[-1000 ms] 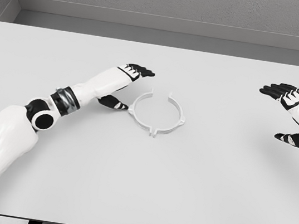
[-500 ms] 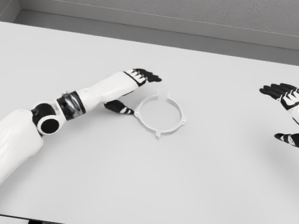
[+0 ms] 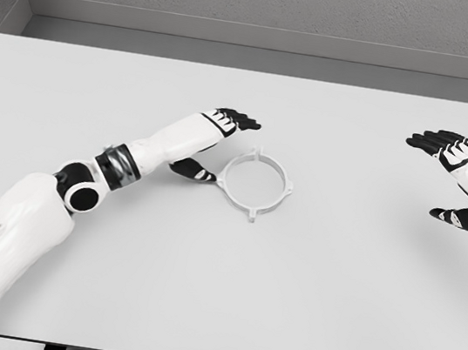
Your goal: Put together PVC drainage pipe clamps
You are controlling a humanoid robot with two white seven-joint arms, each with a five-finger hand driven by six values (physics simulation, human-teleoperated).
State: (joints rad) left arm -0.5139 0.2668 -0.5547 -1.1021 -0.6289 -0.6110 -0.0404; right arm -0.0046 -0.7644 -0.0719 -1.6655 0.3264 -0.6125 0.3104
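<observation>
A thin white plastic ring clamp [image 3: 255, 183] with small tabs around its rim lies flat near the middle of the plain white table [image 3: 216, 296], nothing else near it. The left hand [image 3: 212, 144] sits just beside the ring's left edge (thumb low by the rim, contact unclear), black fingers spread and holding nothing. The right hand [image 3: 456, 177] hovers well apart at the table's right edge, fingers likewise open and empty.
</observation>
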